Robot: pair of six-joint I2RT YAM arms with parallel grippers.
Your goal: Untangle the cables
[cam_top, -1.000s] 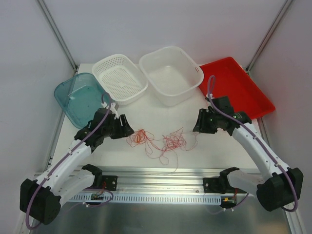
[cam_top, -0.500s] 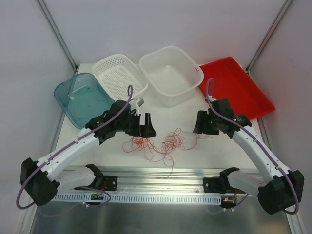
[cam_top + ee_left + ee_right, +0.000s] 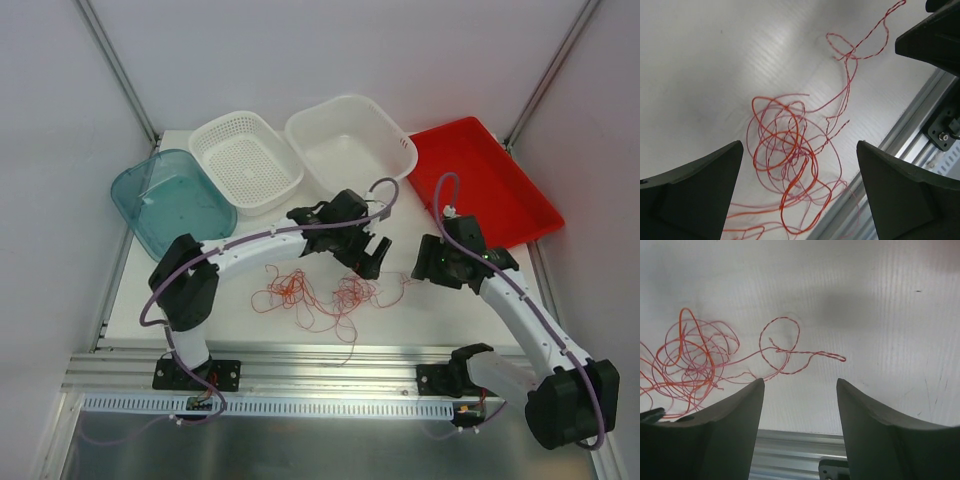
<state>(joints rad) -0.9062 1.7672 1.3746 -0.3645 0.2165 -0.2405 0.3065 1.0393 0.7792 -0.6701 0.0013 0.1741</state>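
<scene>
The cables [image 3: 318,294] lie as a loose red-orange tangle on the white table, between the two arms. My left gripper [image 3: 366,260] hovers over the tangle's right clump, open wide. In the left wrist view the looped cables [image 3: 788,150] lie below and between the two dark fingers [image 3: 695,195], untouched. My right gripper [image 3: 422,270] stands just right of the tangle, open and empty. In the right wrist view a thin twisted cable end [image 3: 790,354] lies beyond the fingertips [image 3: 735,410], and the clump [image 3: 687,360] is to the left.
Along the back stand a teal bin [image 3: 170,205], a white perforated basket [image 3: 245,160], a white tub [image 3: 350,150] and a red tray [image 3: 480,185]. An aluminium rail [image 3: 330,355] runs along the table's near edge.
My left arm swung from left of the tangle across to its right clump, and its jaws opened wide. The right gripper opened and drew back a little to the right.
</scene>
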